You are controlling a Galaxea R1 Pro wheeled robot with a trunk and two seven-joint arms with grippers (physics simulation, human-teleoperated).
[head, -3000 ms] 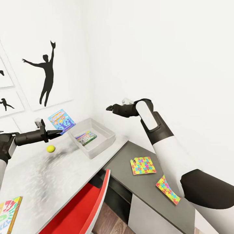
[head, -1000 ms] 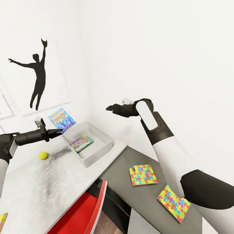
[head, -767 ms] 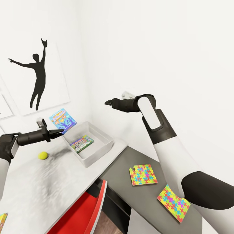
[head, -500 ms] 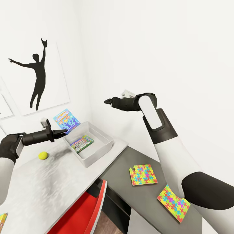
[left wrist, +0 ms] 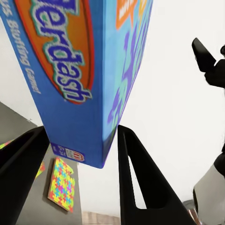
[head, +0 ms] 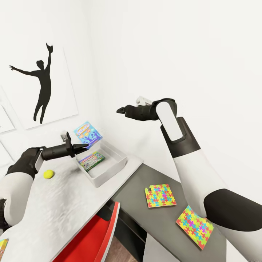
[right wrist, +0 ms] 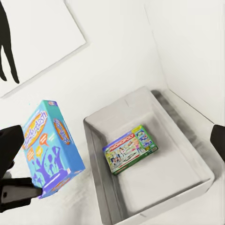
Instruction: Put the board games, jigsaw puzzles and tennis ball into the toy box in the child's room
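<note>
My left gripper is shut on the bright blue board game, which stands upright just above the left rim of the grey toy box. In the left wrist view, the blue box sits between both fingers. A green-edged board game lies flat inside the toy box. The tennis ball rests on the pale table left of the box. Two jigsaw puzzles lie on the dark cabinet top. My right gripper hangs open and empty, high over the box.
A red chair is tucked under the table's front edge. White walls close in behind and right of the toy box. A corner of another colourful box peeks in at the table's near left.
My left arm has carried the blue board game rightward, from beside the ball to the toy box's left rim. The right arm has risen slightly. The view had earlier shifted right.
</note>
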